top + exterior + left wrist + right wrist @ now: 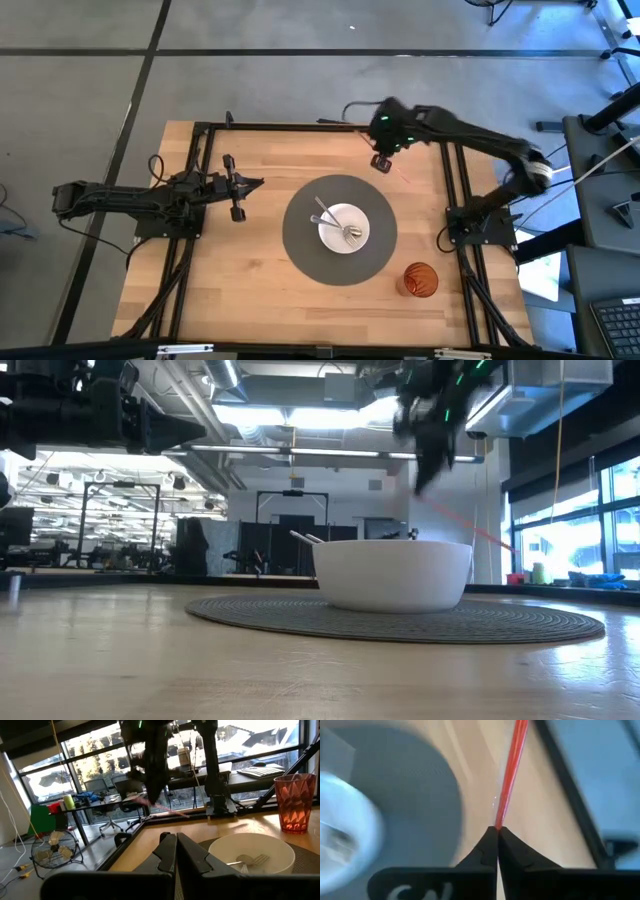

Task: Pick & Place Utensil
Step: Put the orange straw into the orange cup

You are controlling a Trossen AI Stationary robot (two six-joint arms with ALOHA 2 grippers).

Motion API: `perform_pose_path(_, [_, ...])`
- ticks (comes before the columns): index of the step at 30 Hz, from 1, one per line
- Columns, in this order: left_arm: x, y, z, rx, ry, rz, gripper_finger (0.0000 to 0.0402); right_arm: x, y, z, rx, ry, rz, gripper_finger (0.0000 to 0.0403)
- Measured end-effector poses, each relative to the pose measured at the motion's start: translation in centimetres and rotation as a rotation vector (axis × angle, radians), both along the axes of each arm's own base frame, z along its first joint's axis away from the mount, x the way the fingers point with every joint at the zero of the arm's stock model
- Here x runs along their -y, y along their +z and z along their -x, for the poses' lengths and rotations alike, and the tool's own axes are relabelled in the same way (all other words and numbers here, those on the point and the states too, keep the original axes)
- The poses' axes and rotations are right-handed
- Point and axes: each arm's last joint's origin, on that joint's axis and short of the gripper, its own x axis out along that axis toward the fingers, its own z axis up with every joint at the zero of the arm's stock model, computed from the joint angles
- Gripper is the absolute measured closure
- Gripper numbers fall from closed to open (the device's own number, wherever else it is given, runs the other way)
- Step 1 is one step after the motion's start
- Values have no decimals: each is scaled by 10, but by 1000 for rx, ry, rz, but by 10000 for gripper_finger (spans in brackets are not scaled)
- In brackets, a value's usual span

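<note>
Right gripper (497, 831) pinching thin red straw (510, 770) (rigid)

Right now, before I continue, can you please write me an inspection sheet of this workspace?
Surface: wooden table, round grey mat at its middle.
Job's things: white bowl on the mat, with a fork and spoon inside; thin red stick pinched by the right gripper.
Clutter: orange cup on the table beside the mat.
Grippers: right one raised above the table's far edge, shut on the stick; left gripper shut, empty, at the left side.
Cables: black cables near the left arm's base.
Surroundings: desks, chairs, windows behind.
</note>
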Motion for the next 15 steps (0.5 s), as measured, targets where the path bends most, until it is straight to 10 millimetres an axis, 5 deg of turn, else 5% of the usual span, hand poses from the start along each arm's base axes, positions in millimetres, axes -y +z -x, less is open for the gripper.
perform_pose_path(7, [0, 0, 0, -1, 0, 0, 396, -77, 95, 53, 527, 148, 28, 401])
perform_pose_path(15, [0, 0, 0, -1, 0, 2, 396, -148, 113, 121, 684, 296, -73, 402])
